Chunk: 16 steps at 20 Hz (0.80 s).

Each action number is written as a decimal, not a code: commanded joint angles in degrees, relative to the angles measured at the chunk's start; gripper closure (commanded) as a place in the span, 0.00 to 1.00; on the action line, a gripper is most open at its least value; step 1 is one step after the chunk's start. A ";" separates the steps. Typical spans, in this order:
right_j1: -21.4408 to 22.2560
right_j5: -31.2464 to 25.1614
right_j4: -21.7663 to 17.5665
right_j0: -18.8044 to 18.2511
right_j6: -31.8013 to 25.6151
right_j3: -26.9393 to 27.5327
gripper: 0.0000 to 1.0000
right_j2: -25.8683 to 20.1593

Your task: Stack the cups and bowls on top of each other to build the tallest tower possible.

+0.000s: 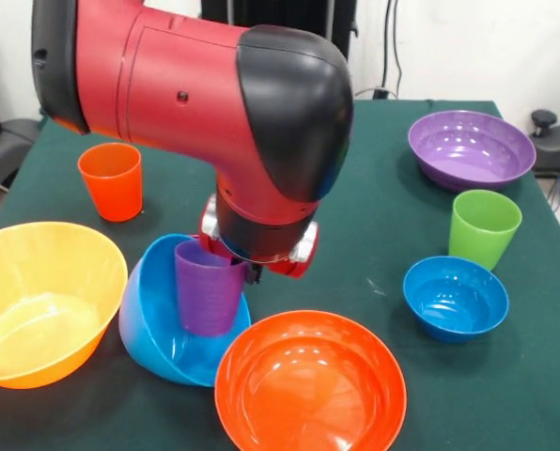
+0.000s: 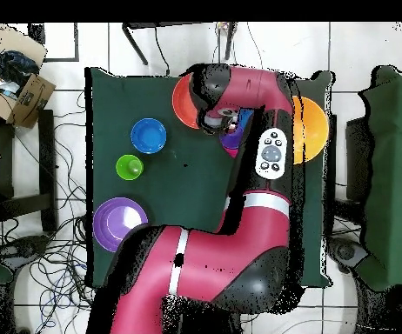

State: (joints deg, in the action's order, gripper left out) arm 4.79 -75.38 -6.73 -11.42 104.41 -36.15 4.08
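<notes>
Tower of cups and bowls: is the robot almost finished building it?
Not nearly. Nothing is really stacked yet. The purple cup stands in the tipped sky-blue bowl, right under the arm; its gripper holds the cup's rim. Still left apart on the table: yellow-orange bowl, orange-red bowl, purple bowl, dark blue bowl, orange cup and green cup.

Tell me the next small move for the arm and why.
Probably lift the purple cup straight up: it sits inside the tilted sky-blue bowl, right under the arm's wrist. The tool holds it by the rim.
</notes>
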 commanded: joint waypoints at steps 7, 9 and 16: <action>4.86 -3.55 3.16 2.42 5.57 -6.21 1.00 -2.67; 4.80 -3.43 3.06 2.68 6.11 -6.62 1.00 -2.04; 9.46 1.44 2.35 1.93 3.38 -14.47 1.00 -0.46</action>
State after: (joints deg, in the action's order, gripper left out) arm 8.93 -75.37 -4.10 -9.72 104.41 -40.06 4.72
